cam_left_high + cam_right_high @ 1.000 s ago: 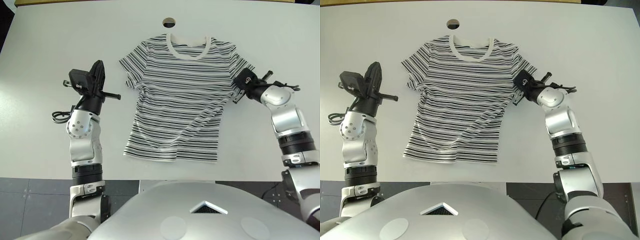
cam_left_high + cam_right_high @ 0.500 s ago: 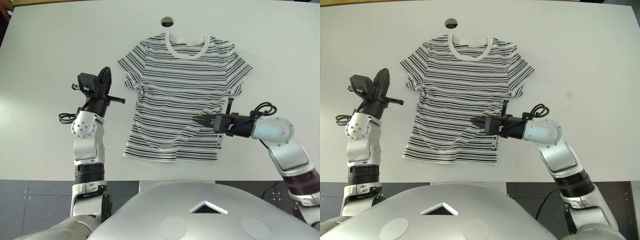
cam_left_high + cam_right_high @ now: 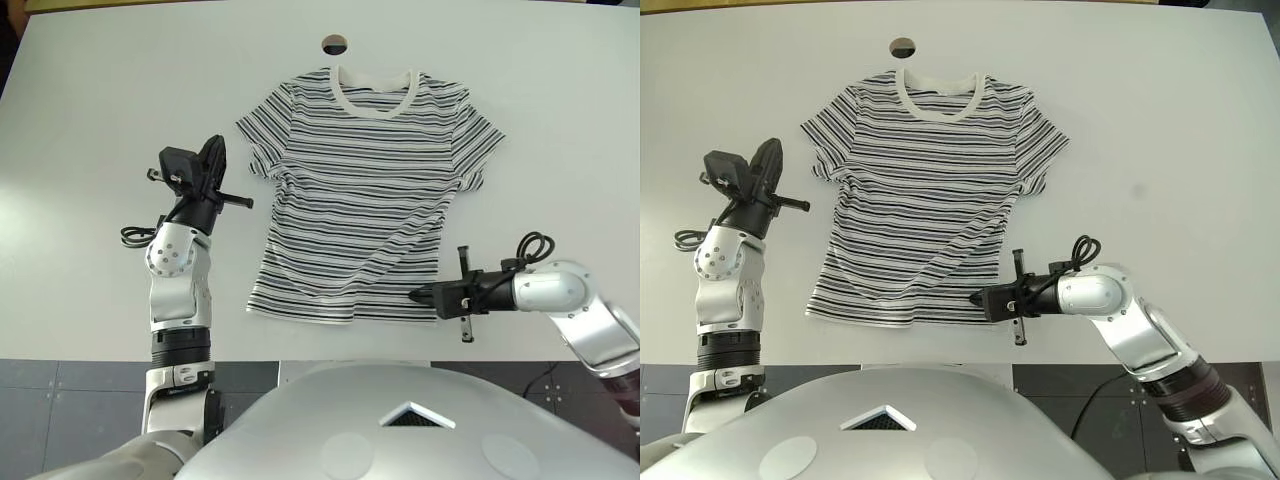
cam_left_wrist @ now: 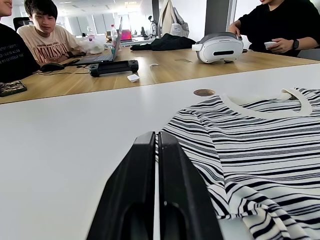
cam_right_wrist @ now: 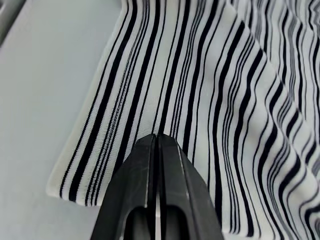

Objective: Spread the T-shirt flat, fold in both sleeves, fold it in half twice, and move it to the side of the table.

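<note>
A black-and-white striped T-shirt [image 3: 365,190] lies face up on the white table [image 3: 90,120], collar away from me, wrinkled across its lower half. My left gripper [image 3: 214,155] stands shut to the left of the shirt's left sleeve [image 4: 200,125], apart from it and holding nothing. Low over the hem's right corner, my right gripper [image 3: 414,295] is shut with its tips pointing at the cloth [image 5: 200,90]. Whether the tips touch the fabric I cannot tell.
A round hole [image 3: 335,44] in the table sits just beyond the collar. The table's near edge [image 3: 330,358] runs close below the hem. Bare tabletop lies on both sides of the shirt. Another desk [image 4: 150,65] with people and equipment stands behind.
My right gripper left the right sleeve, swung across the shirt's lower part, and now sits at the hem's right corner. The left gripper shifted slightly toward the shirt.
</note>
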Motion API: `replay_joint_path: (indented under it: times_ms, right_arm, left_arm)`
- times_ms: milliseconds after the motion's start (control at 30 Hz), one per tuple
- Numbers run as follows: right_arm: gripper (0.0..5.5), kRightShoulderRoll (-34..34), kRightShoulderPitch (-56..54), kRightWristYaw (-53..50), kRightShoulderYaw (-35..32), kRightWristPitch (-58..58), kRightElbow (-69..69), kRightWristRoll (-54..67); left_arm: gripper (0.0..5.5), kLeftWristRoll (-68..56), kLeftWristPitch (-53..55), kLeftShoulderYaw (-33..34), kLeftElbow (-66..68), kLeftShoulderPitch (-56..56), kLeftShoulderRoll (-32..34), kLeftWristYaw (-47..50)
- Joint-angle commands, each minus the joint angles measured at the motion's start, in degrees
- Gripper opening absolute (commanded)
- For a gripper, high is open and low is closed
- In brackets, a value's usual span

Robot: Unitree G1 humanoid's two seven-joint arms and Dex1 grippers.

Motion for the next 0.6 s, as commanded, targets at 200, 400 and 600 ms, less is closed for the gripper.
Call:
replay_joint_path:
  times_ms: [200, 400, 600]
  right_arm:
    - [0.10, -17.3, 11.5, 5.7, -3.5, 0.4, -4.5, -2.4]
    - [0.10, -22.4, 19.0, 5.8, -6.3, 0.4, -6.9, 0.4]
    - [0.10, -18.8, 19.0, 1.9, -9.6, -0.8, -6.6, 1.6]
  left_arm:
    - [0.13, -0.1, 1.2, 0.4, -0.7, 0.1, 0.0, 0.0]
    - [0.13, 0.0, 1.1, 0.4, 0.1, -0.7, -0.2, 0.0]
    - [0.13, -2.4, 5.0, 0.3, -0.2, -2.8, -0.6, -1.0]
